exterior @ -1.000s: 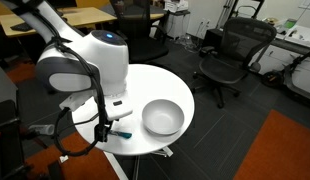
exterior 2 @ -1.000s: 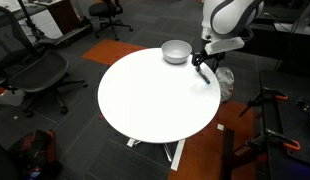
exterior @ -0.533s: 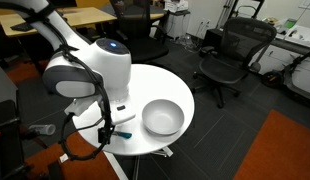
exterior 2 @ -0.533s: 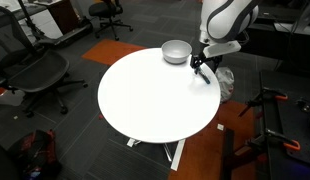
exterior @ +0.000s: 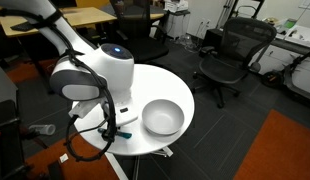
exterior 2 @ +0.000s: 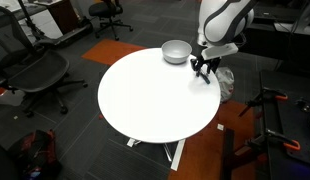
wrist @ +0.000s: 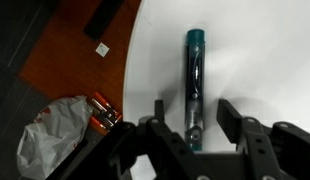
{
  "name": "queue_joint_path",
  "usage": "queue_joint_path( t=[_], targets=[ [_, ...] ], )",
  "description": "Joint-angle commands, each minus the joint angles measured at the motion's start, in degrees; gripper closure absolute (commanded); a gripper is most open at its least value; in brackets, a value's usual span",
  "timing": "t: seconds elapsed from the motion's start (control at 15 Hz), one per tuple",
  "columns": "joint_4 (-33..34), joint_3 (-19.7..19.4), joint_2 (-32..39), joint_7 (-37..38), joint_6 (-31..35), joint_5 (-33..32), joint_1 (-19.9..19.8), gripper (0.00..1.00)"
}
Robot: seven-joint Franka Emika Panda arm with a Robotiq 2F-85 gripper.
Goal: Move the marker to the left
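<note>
The marker [wrist: 196, 80], dark with a teal end, lies flat on the round white table [wrist: 255, 50] close to its edge. My gripper [wrist: 193, 108] is lowered over it, one finger on each side of the barrel, with a gap showing on both sides; it is open. In both exterior views the gripper [exterior: 112, 135] [exterior 2: 203, 70] points down at the table rim beside the white bowl [exterior: 163, 118] [exterior 2: 176, 51]. The marker can be made out in the exterior views.
The table edge runs just beside the marker, with orange carpet and a crumpled plastic bag [wrist: 60, 135] on the floor below. Office chairs [exterior: 230, 55] [exterior 2: 35, 70] stand around the table [exterior 2: 155, 100]. The bowl sits a short way from the gripper.
The arm has come down towards the table and the gripper now straddles the marker. Its fingers have drawn closer together.
</note>
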Motion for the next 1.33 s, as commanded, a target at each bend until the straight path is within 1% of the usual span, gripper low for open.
queue_joint_path(
  t=[0.0,0.2,0.27,0.4,0.87,1.07,1.27],
  targets=[
    [0.9,-0.7,0.8,-2.1,0.8,1.7,0.7,0.73],
    [1.2,-0.7,0.9,-2.1,0.8,1.8,0.6,0.95],
    [1.1,-0.7,0.7,-2.1,0.8,1.8,0.7,1.0],
    [0.5,-0.8,-0.3,-1.7,0.5,1.4,1.3,0.95],
    [-1.5,-1.1,-6.7,0.2,-1.7,-1.2,6.8,0.95],
    [-0.7,-1.6,-8.1,2.0,-2.2,-2.8,9.7,0.95],
    [1.2,-0.3,-8.1,0.9,-2.1,-2.4,10.4,0.95]
  ],
)
